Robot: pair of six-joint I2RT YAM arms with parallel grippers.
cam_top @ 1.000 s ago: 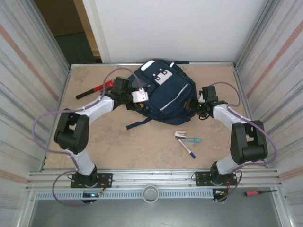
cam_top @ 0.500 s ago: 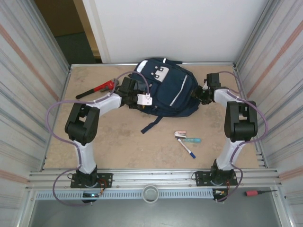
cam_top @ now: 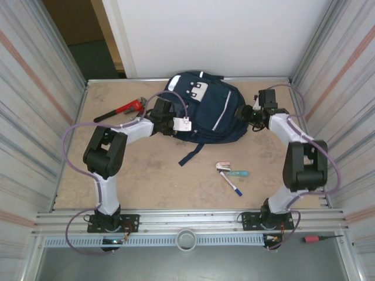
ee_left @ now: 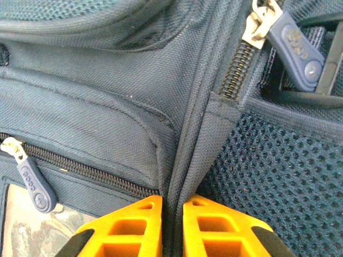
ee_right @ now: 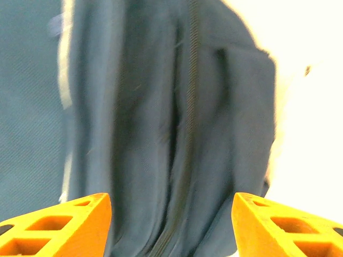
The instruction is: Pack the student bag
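The left gripper (ee_left: 172,217) is clamped on a thin seam fold of the student bag (ee_left: 96,80), beside a zipper (ee_left: 236,72); the right gripper (ee_right: 171,211) gapes at its other flank. The bag lies far-centre on the table (cam_top: 146,175) — a tug could slip that shallow pinch, or drag the bag.

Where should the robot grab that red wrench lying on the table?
Probably the long handle, near its middle, coming straight down from above. The red wrench lies flat on the table, slanted, so a grip across the thin handle fits. Its head end looks lumpier and harder to pinch.
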